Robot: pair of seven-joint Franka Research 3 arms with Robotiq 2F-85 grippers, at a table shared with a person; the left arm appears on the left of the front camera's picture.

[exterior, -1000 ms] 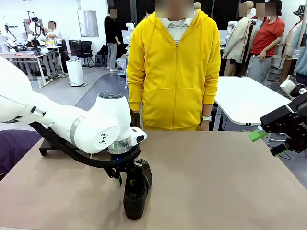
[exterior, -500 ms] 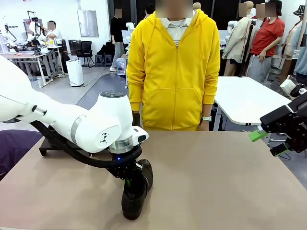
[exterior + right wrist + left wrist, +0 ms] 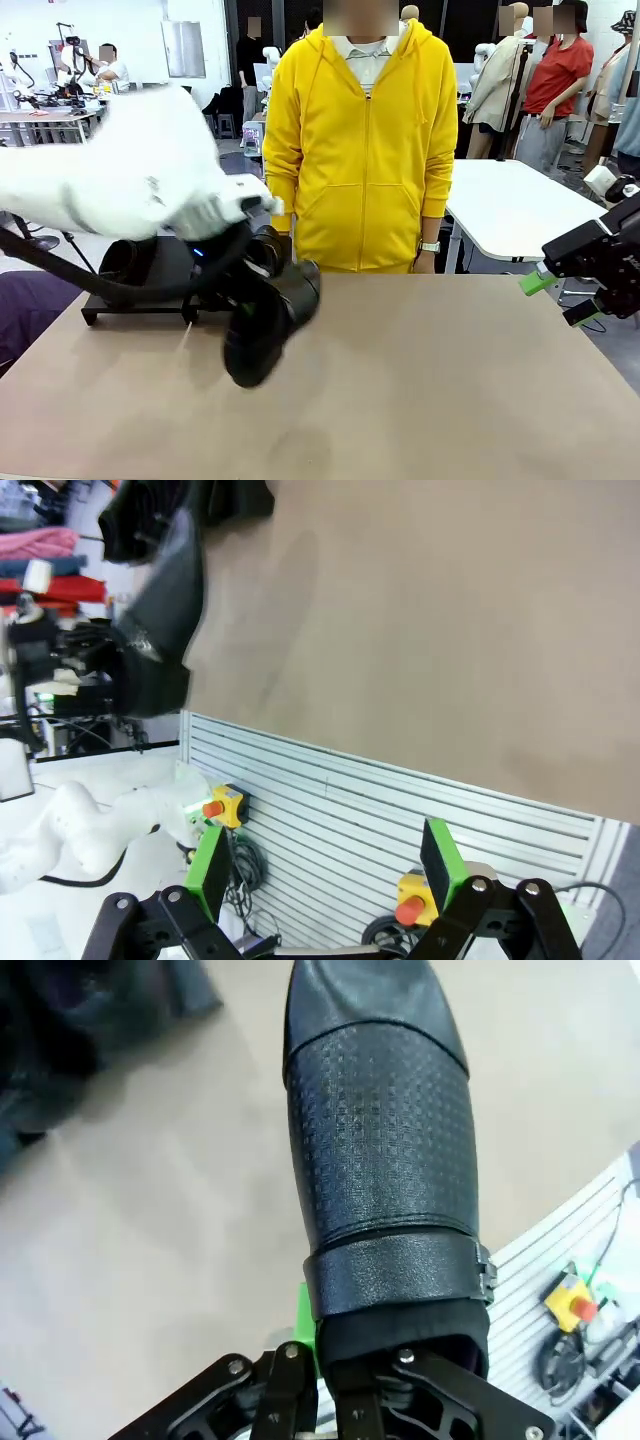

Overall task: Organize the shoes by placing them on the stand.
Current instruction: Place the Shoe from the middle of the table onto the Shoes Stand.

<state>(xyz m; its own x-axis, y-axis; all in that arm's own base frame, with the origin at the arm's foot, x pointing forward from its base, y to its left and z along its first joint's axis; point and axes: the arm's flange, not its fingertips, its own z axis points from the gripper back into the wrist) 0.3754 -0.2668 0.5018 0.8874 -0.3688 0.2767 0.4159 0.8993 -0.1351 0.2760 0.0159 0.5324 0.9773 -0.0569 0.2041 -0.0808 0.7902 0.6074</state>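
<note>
A black leather shoe (image 3: pixel 262 335) hangs tilted above the tan table, heel down toward me, blurred by motion. My left gripper (image 3: pixel 258 270) is shut on its heel end. In the left wrist view the same shoe (image 3: pixel 385 1150) runs away from the gripper (image 3: pixel 325 1335), whose jaws pinch the collar, one green pad (image 3: pixel 304 1312) showing outside it. The low black stand (image 3: pixel 110 308) sits at the table's far left, with a dark rounded shape like another shoe (image 3: pixel 130 265) on it. My right gripper (image 3: pixel 558 297) hovers open off the right edge, with nothing between its green pads (image 3: pixel 208 868).
A person in a yellow hoodie (image 3: pixel 365 150) stands at the far side, arms down. The tan table (image 3: pixel 450 380) is bare in the middle and right. In the right wrist view the table's slatted front (image 3: pixel 400 800) and the blurred shoe (image 3: pixel 165 610) show.
My left gripper closed on the shoe's heel end and lifted it off the table. The right arm has not moved.
</note>
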